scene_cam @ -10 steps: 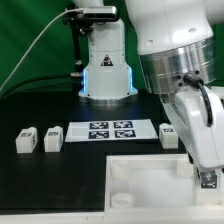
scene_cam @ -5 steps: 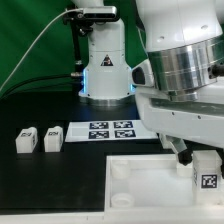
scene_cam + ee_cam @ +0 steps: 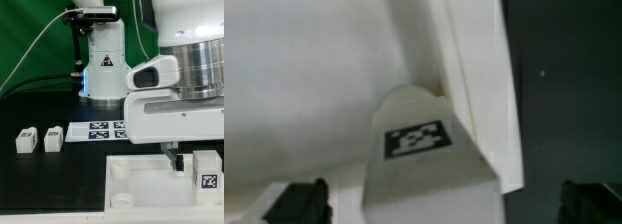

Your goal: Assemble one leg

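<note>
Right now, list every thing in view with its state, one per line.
pincer: open, low over the tabletop, holding nothing visible
leg: upright on the tabletop, beside the pincer
two spare legs: lying side by side on the table, untouched
tabletop: flat, one leg being screwed in
marker board: flat, partly hidden

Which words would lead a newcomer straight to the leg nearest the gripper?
Find the large white tray-like piece at the front of the black table. The leg stands upright at its edge toward the exterior view's right, beside the gripper. The two other legs sit far off, toward the exterior view's left.
</note>
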You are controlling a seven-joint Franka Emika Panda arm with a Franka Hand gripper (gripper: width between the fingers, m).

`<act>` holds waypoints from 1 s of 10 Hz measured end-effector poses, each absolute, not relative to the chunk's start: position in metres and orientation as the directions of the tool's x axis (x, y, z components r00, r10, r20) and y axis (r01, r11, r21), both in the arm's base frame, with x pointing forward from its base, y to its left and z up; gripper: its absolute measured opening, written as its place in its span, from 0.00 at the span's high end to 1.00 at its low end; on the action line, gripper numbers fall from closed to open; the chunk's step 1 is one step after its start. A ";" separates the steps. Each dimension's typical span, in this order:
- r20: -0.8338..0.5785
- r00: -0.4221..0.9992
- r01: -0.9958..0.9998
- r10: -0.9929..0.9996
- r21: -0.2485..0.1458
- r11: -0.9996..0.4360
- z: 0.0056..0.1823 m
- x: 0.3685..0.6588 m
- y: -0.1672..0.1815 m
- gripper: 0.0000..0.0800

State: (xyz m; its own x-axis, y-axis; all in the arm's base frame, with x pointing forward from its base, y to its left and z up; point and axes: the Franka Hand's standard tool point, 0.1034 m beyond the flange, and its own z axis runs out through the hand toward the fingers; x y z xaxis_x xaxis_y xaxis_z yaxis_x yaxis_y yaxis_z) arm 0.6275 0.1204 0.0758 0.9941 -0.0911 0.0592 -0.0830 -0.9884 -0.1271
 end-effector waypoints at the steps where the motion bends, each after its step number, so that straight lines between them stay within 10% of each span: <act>1: 0.054 0.990 -0.118 -0.126 -0.130 -0.984 0.075 0.627 0.120 0.19; 3: 0.052 0.987 -0.141 -0.149 -0.131 -0.981 0.075 0.627 0.119 0.55; 6: 0.012 0.905 -0.418 -0.424 -0.142 -0.897 0.075 0.628 0.118 0.61; 10: -0.124 0.372 -0.927 -0.920 -0.098 -0.362 0.075 0.629 0.113 0.62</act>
State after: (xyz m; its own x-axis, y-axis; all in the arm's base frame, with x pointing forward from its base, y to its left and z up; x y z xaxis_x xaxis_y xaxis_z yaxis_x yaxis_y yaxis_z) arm 0.6285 0.1135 0.0747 0.3723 -0.9198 -0.1240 -0.9270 -0.3620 -0.0981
